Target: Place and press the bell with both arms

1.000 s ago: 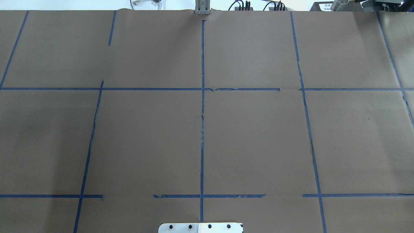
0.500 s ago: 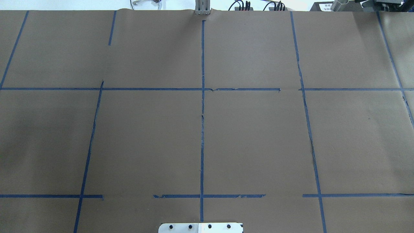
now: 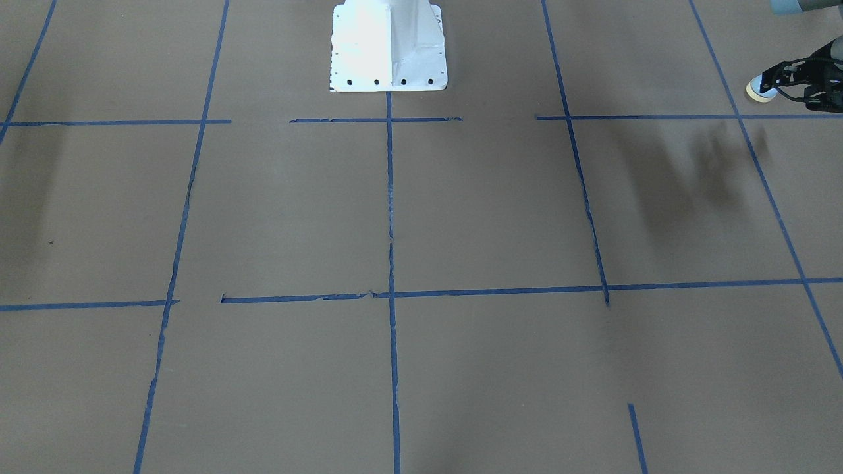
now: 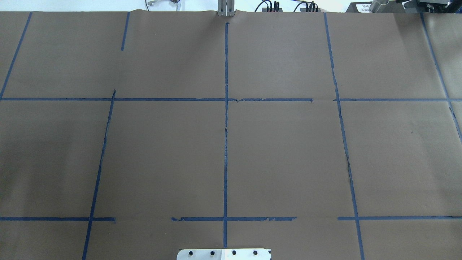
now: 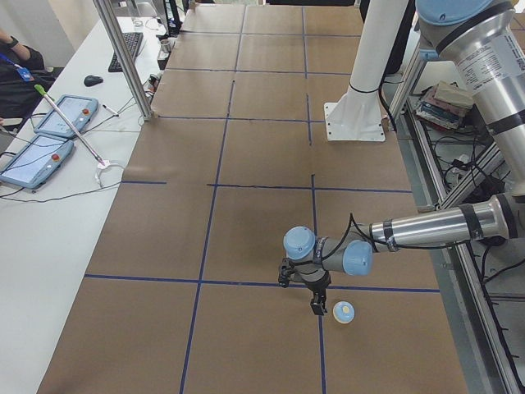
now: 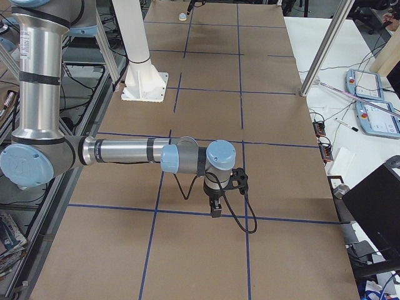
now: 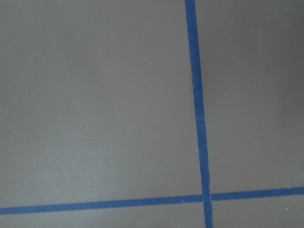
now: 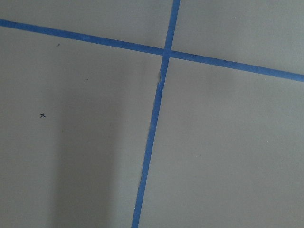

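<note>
Just beside left pincer [image 5: 316,308] — bell [image 5: 344,312], not touching.

Cropped by the right edge of the front-facing view: the left claw [image 3: 777,84], with only the front of its black frame showing, so cannot tell how wide the jaws stand, nor whether a fingertip touches the bell [image 3: 757,91] or merely overlaps it. Reduced to a sliver in that view's top corner: the left arm [image 3: 800,6]. Cannot judge the right claw [image 6: 215,206] either, caught only from the right end of the bench [image 6: 281,250], with the bell a pale dot at the far end.
</note>
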Motion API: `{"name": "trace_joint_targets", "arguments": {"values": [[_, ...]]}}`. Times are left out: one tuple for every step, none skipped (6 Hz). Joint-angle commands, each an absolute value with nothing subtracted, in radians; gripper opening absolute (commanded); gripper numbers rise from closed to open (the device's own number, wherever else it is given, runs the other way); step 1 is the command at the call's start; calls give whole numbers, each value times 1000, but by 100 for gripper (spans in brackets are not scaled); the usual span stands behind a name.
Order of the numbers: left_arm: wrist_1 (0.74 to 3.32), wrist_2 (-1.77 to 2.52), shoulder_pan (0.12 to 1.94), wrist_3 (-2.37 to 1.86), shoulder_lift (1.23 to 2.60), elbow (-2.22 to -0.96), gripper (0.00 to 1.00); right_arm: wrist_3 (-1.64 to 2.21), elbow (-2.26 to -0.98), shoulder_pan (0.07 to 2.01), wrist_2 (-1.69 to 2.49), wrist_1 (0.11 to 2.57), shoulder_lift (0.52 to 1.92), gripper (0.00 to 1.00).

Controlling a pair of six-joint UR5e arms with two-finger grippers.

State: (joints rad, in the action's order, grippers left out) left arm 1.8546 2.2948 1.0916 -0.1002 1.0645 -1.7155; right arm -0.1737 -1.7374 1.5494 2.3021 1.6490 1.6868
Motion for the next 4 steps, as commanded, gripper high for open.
{"name": "trace_joint_targets", "arguments": {"values": [[1853,2295,1069,-59,1063,-1671,100,-178,-1735,1549,2303,1649,1690,100],[1853,2295,1069,-58,1063,-1663,100,-179,-1735,1549,2304,1649,1692,100],[1855,2295,1054,-54,1065,-1645,100,-181,-1733,1549,2304,1651,1692,100],[1855,2298,1034,-45,1065,-1635,100,-183,-1735,1549,2304,1649,1703,100]]}}
